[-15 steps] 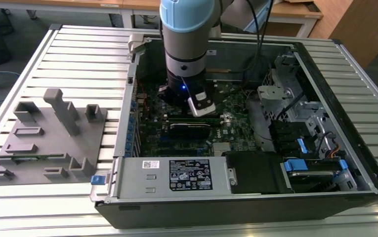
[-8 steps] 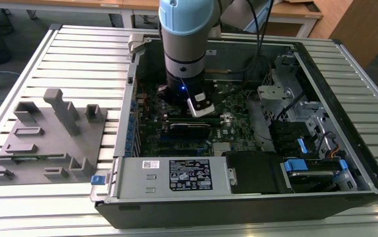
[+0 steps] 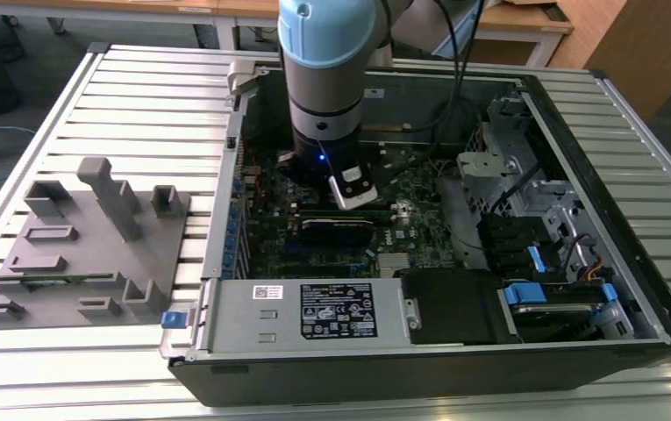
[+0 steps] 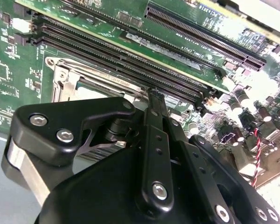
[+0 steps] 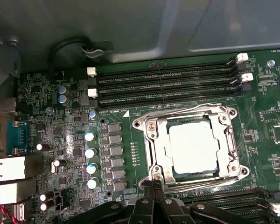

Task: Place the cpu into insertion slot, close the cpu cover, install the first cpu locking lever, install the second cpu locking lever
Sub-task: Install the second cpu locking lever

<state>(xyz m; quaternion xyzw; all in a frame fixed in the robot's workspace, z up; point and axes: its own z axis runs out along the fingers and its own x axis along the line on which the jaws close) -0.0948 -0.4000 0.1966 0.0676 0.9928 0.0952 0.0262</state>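
In the first wrist view the cpu (image 5: 193,148) lies flat in the insertion slot, its pale top showing through the window of the cpu cover (image 5: 158,148). The cover is folded down over it. A thin wire locking lever (image 5: 186,111) runs along the cover's edge by the memory slots, and another lever (image 5: 200,185) runs along the opposite edge. My gripper (image 5: 154,184) is shut, and its fingertips (image 5: 149,185) are at the socket's corner beside that second lever. Nothing shows between them. In the second wrist view the gripper (image 4: 154,93) tips stand just over the cover's edge (image 4: 70,74).
The arm (image 3: 324,88) reaches down into an open computer case (image 3: 616,114) on a slatted table. Empty memory slots (image 5: 163,84) and capacitors (image 5: 89,151) border the socket. A power supply (image 3: 311,307) and drive bays (image 3: 546,298) fill the near side. A grey fixture (image 3: 89,246) sits outside the case.
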